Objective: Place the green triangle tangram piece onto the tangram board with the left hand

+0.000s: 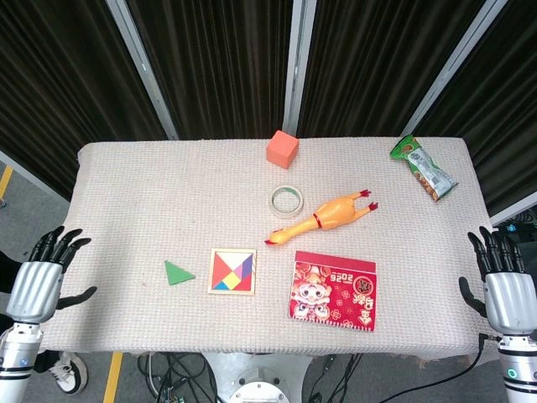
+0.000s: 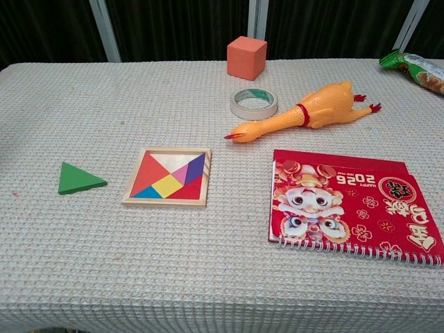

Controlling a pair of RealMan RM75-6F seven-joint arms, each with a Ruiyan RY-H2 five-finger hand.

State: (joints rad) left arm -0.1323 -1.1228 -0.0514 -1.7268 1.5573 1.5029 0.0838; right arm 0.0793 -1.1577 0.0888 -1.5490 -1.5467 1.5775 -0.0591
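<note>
The green triangle tangram piece [image 1: 177, 274] [image 2: 78, 179] lies flat on the table cloth, just left of the tangram board [image 1: 232, 271] [image 2: 169, 177]. The board is a square wooden frame filled with coloured pieces except for one triangular gap. My left hand [image 1: 44, 277] hangs off the table's left edge, fingers spread, holding nothing, well left of the triangle. My right hand [image 1: 503, 281] hangs off the right edge, fingers also spread and empty. Neither hand shows in the chest view.
A red 2026 calendar notebook [image 1: 334, 292] [image 2: 347, 205] lies right of the board. Behind it are a rubber chicken [image 1: 325, 216] [image 2: 309, 111], a tape roll [image 1: 286, 201] [image 2: 254, 103], an orange cube [image 1: 283, 149] [image 2: 246, 58] and a snack packet [image 1: 424, 167] [image 2: 416, 69].
</note>
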